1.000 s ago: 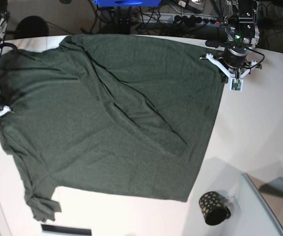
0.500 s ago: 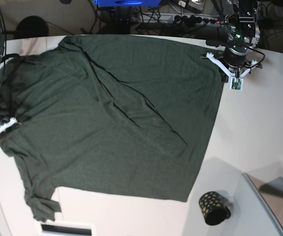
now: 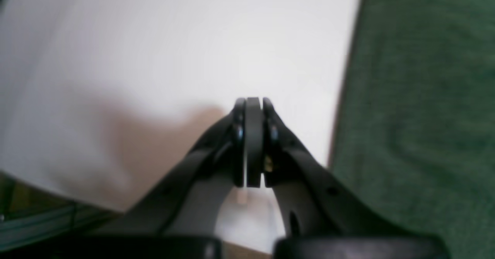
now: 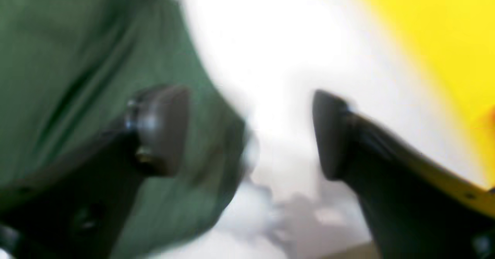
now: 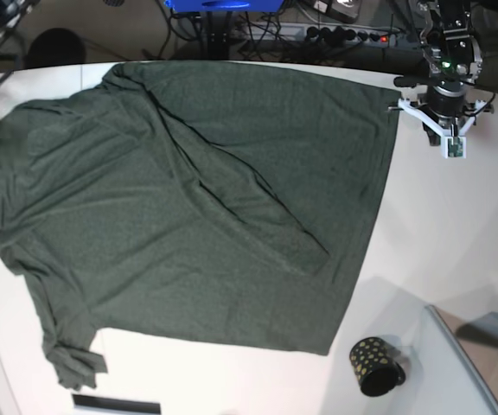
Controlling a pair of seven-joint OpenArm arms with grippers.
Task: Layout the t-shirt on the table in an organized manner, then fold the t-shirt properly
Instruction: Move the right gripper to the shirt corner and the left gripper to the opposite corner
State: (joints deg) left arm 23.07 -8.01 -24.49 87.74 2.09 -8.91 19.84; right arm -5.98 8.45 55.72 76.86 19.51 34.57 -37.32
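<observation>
The t-shirt (image 5: 197, 207) lies spread across the white worktop (image 5: 456, 233), covering most of its left and middle, back edge near the far rim. It is opened out but not flat: a long diagonal crease runs from the upper left toward the lower right of the cloth, smaller wrinkles fan out on the left side, and the bottom-left corner is bunched into a small rumpled tail. I judge the laying-out partly done and the folding not begun; no panel is turned over on itself in any orderly way.

My left pincer (image 3: 249, 143) is closed tight, pads pressed together with nothing between them. It hangs over bare worktop, the shirt's edge just beside it. In the base view that arm sits at the far right corner of the cloth, apart from it.

My right pincer (image 4: 251, 135) stands wide, jaws well apart and empty. The wrist view is blurred; green cloth lies under and behind one finger, white worktop under the other, so it is at the shirt's border, not gripping it. Its arm is barely visible at the left margin of the base view.

A small black cup with gold dots (image 5: 376, 366) lies near the front right, clear of the shirt.

Remaining, in my judgement: smooth the diagonal crease, straighten the bunched corner, then make the folds.
</observation>
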